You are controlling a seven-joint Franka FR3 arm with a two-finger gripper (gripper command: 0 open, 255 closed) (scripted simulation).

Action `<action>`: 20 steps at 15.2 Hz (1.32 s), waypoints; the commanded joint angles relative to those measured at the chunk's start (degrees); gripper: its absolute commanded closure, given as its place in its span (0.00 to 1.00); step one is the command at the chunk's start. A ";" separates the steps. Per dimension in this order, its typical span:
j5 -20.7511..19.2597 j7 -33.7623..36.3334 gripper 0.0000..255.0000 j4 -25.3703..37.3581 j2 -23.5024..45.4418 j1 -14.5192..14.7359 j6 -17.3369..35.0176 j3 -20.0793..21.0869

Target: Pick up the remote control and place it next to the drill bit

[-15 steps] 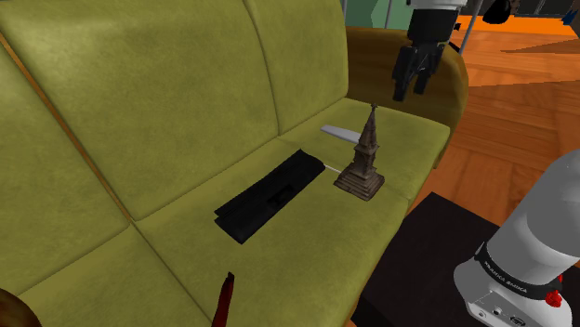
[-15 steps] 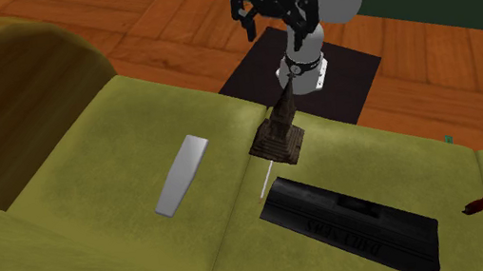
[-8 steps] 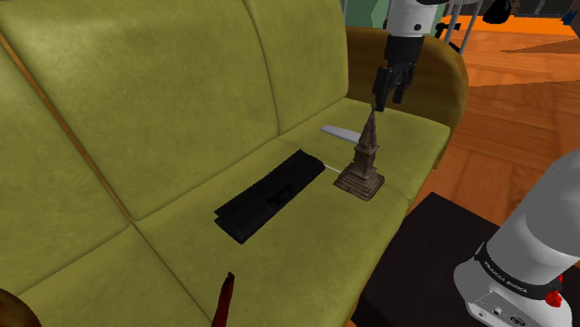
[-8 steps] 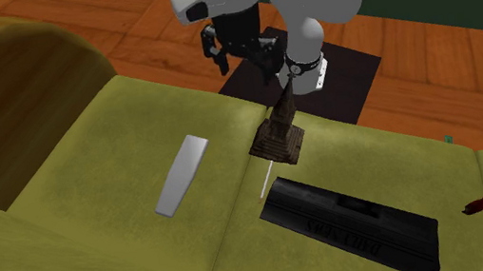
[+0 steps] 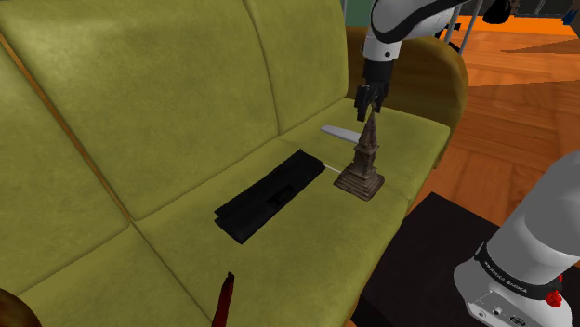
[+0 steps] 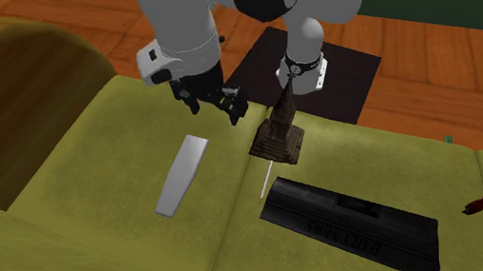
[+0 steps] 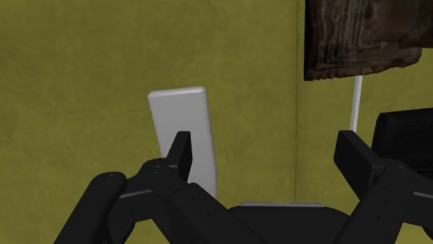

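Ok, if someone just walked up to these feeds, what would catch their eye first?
Probably the big white arm reaching over the olive-green sofa, its black gripper open above the seat near the flat pale grey remote control. Next comes the brown tower-shaped statuette standing upright on the cushion. A long black box lies flat beside it, toward the second exterior view's lower right.

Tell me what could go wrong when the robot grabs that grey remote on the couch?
The remote lies flat on the soft couch, so the open gripper might slide off its thin edges or just press it down. The little tower stands right beside the thin white drill bit, so the gripper could knock it over when setting the remote there.
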 commanded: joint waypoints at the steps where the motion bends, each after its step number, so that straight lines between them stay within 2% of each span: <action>1: -0.30 -1.39 0.00 2.04 4.41 -0.13 2.40 -0.48; 11: -0.60 -7.84 0.00 15.68 26.03 -1.37 10.42 -2.02; 20: -0.22 -8.09 0.00 13.22 28.93 -1.48 15.77 -1.92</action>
